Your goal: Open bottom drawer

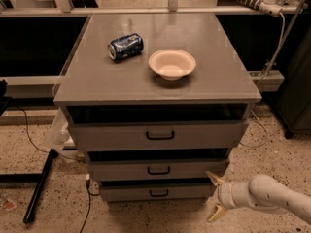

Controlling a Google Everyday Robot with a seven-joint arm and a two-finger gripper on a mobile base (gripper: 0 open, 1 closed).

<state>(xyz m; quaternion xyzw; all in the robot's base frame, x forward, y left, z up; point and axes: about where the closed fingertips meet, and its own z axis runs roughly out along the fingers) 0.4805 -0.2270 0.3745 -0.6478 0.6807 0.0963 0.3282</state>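
Observation:
The bottom drawer [155,191] is the narrowest, lowest grey front of the cabinet, with a small black bar handle [159,193]; it sits closed. My gripper [214,196] is at the lower right, just off the drawer's right end, with its two tan fingers spread open, one up by the drawer's top corner and one below. It holds nothing and is well right of the handle.
The middle drawer [158,169] and the top drawer [158,135] sit above. On the cabinet top [97,81] lie a blue can [125,45] on its side and a beige bowl [172,63]. A black stand leg [40,183] and cables lie on the speckled floor at left.

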